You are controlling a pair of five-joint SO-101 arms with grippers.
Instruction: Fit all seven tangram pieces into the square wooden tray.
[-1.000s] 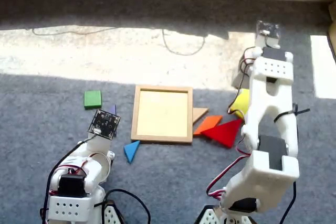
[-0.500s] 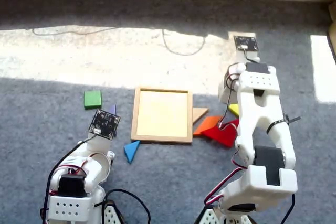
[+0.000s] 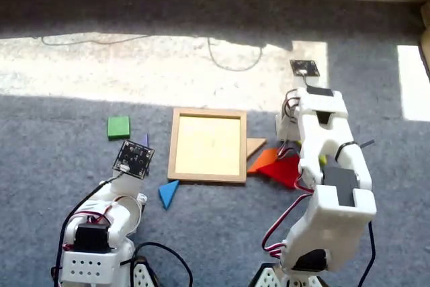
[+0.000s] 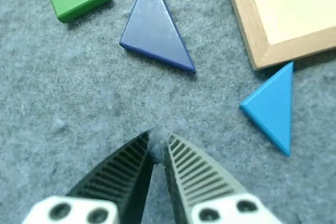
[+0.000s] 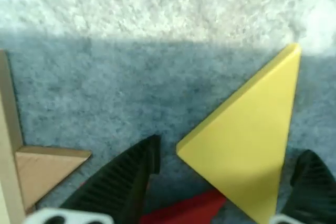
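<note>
Seven pieces lie loose on the carpet (image 3: 222,226), none in the one square wooden tray (image 3: 173,146) mid-carpet. My right claw (image 5: 231,153) gapes wide astride the single yellow triangle (image 5: 252,135); my left claw (image 4: 159,142), all but closed, holds nothing.

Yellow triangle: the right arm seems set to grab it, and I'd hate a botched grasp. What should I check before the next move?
1. Right gripper open: ok.
2. It straddles the yellow triangle: ok.
3. Yellow triangle lies apart from the red triangle: cannot tell; they meet along one edge in the right wrist view.
4. Right gripper low enough to grip: cannot tell.
5. Tray has room for the piece: ok.
6. Left gripper out of the way: ok; it is shut, on the tray's other side.
</note>
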